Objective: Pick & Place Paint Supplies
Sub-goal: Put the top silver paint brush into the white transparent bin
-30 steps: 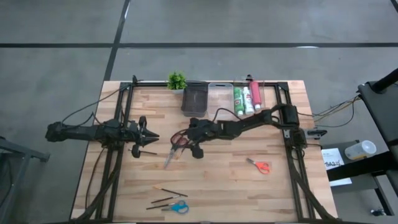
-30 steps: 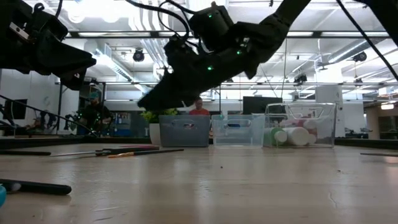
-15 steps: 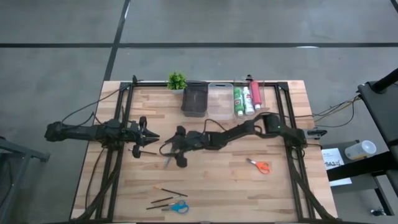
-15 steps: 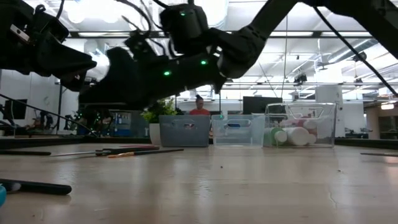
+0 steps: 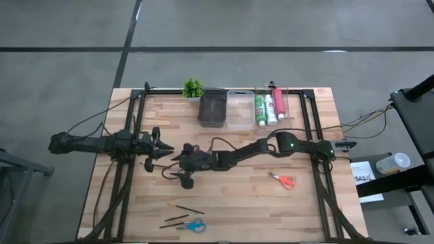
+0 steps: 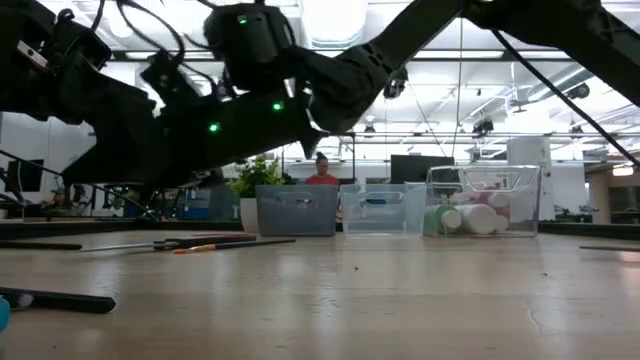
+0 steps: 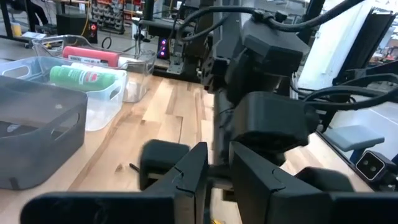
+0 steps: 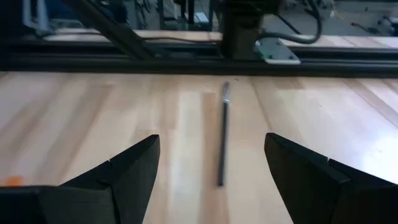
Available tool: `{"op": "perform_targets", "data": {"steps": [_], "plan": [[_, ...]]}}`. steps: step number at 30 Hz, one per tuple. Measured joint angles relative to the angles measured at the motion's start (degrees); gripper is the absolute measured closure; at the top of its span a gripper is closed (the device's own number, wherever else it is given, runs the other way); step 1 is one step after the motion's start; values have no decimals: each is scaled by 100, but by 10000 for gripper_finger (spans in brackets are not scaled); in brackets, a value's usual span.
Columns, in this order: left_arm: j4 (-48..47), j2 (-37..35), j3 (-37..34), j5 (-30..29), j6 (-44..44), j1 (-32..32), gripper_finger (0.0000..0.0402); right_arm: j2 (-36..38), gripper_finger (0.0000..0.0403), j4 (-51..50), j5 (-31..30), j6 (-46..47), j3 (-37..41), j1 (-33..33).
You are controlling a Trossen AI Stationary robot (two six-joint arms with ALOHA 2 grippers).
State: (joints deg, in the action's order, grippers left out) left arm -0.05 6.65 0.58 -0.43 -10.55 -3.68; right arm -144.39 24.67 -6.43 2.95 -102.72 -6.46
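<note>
right arm lines up on a thin dark brush

we start with the pale wooden slatted table, framed by black rails. along its far edge stand a dark grey plastic bin, a clear plastic bin and a clear tray holding the green, white and pinkish-red paint tubes; a small green potted plant sits beside them.

our right arm stretches from its base on the right across the middle of the table, and the right gripper hangs low over the wood on the left-middle. its jaws stand wide apart and hold nothing. in the right wrist view the thin dark paintbrush lies flat on the boards, ahead of the gripper and between the two fingers.

the left gripper waits just beside, near the left rail; its fingers look partly closed, and we cannot tell if anything is in them.

the orange-handled scissors lie well apart to the right; blue-handled scissors and more thin brushes lie near the front edge.

we judge the brush light, stiff and slender, likely to roll or slip on the smooth boards. we would take it across the mid-shaft, with the fingertips close to the table, and close gently.
</note>
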Motion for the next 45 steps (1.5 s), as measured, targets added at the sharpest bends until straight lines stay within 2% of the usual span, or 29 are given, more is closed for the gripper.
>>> {"op": "perform_targets", "data": {"steps": [15,36,45], "plan": [[0,-6,0,0,0,0,324,-685,115,-1264,-125,-275,-1337,-30],[0,-6,0,-2,-2,2,325,-727,115,-1696,-247,-94,-1383,-28],[0,-6,0,-2,0,2,325,-474,115,-1737,411,186,-1185,-2]]}}
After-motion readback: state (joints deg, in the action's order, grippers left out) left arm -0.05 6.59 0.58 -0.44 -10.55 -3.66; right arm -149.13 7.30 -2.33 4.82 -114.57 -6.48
